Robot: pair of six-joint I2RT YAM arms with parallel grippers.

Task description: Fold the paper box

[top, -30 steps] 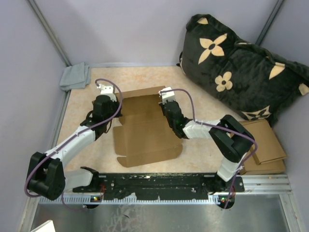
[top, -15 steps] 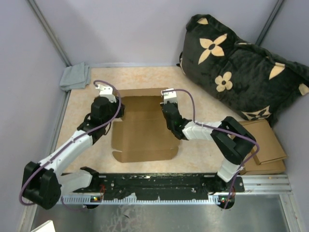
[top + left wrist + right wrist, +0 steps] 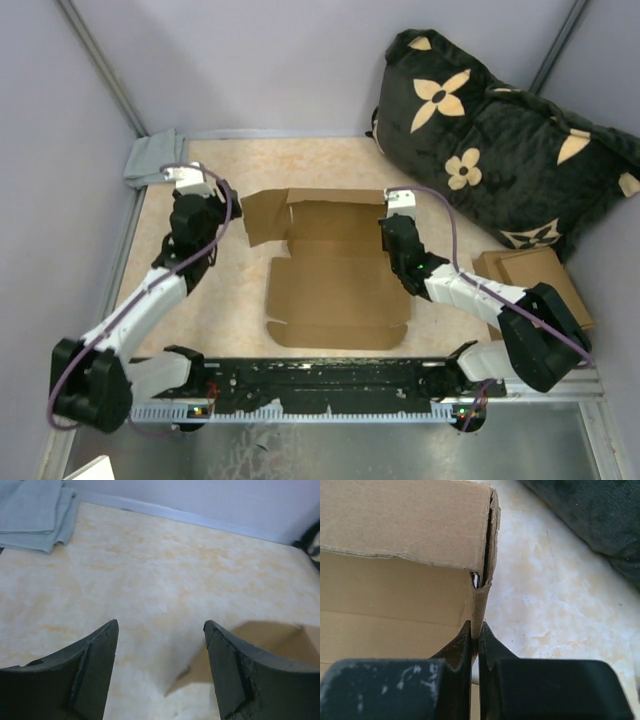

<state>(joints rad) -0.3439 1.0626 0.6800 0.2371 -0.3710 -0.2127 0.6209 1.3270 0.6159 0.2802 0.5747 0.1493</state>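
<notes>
The paper box (image 3: pixel 335 275) lies as brown cardboard in the middle of the table, its back wall and right side panel standing up and a flap (image 3: pixel 262 215) sticking out at back left. My right gripper (image 3: pixel 390 222) is shut on the upright right edge; in the right wrist view the cardboard wall (image 3: pixel 400 530) is pinched between the closed fingers of the gripper (image 3: pixel 475 627). My left gripper (image 3: pixel 195 185) stands open to the left of the box, holding nothing. Its wrist view has bare table between the fingers of the gripper (image 3: pixel 160 625) and a box flap (image 3: pixel 270 640) at the right.
A dark flowered pillow (image 3: pixel 500 130) leans at the back right. A folded grey cloth (image 3: pixel 155 158) lies in the back left corner, also in the left wrist view (image 3: pixel 35 510). Smaller cardboard pieces (image 3: pixel 535 285) lie at the right edge. Walls close in both sides.
My left gripper has opened, let go of the box's left side and drawn back to the left. The right gripper has pulled the box to the right, still shut on it.
</notes>
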